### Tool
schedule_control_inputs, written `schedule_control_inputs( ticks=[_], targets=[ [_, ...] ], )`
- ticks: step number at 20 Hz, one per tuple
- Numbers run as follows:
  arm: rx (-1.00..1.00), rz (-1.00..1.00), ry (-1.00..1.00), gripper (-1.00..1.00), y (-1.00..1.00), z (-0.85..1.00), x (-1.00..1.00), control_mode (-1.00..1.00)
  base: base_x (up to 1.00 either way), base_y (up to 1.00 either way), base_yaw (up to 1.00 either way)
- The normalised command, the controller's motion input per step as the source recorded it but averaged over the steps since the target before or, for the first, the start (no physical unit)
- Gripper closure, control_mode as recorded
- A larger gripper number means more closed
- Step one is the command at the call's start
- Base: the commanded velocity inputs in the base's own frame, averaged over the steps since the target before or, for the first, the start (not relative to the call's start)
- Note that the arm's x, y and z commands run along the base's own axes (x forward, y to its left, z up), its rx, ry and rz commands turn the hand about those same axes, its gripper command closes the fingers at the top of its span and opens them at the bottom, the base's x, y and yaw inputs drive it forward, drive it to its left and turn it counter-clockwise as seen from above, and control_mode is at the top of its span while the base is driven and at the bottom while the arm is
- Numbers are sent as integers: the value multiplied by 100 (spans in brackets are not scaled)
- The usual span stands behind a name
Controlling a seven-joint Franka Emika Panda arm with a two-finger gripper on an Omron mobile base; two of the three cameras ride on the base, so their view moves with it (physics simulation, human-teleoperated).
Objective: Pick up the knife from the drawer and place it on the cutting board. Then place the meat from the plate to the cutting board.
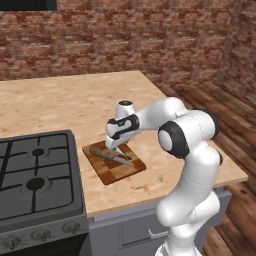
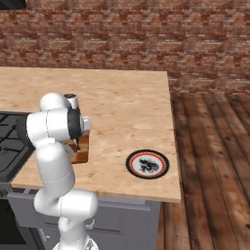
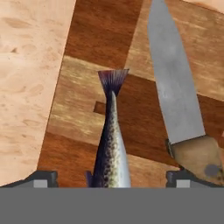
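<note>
The checkered wooden cutting board (image 1: 120, 171) lies on the counter beside the stove. On it rests the knife (image 3: 175, 87), brown handle toward my hand, grey blade pointing away. Beside the knife lies the meat (image 3: 111, 144), a slim speckled dark grey piece with a fanned tail end, flat on the board. My gripper (image 3: 111, 178) hovers just above the meat, open, with one fingertip on each side and touching nothing. From the left base, the gripper (image 1: 116, 146) points down over the meat. The round plate (image 2: 147, 163) sits near the counter's front right edge, a dark blotch in its centre.
A black gas stove (image 1: 35, 175) borders the board on the left. The wooden counter (image 1: 75, 105) stretches back to a brick wall. Grey cabinet fronts (image 1: 135, 230) run under the counter edge, partly behind my arm. Wooden floor lies to the right.
</note>
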Motion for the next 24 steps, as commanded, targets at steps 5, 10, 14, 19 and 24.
schedule_control_inputs(
  ticks=[5, 10, 14, 19, 24],
  targets=[
    [0, 0, 0, -100, -1, 84, -31, -100, 0, 0, 0],
    [0, 0, -2, -100, -34, 77, -65, -100, 0, 0, 0],
    [0, -6, -6, -100, -56, 69, -81, -100, 0, 0, 0],
    [0, -25, -11, -100, -54, 55, -90, -100, 0, 0, 0],
    [0, -34, -18, -100, -40, 58, -89, -100, 0, 0, 0]
  ],
)
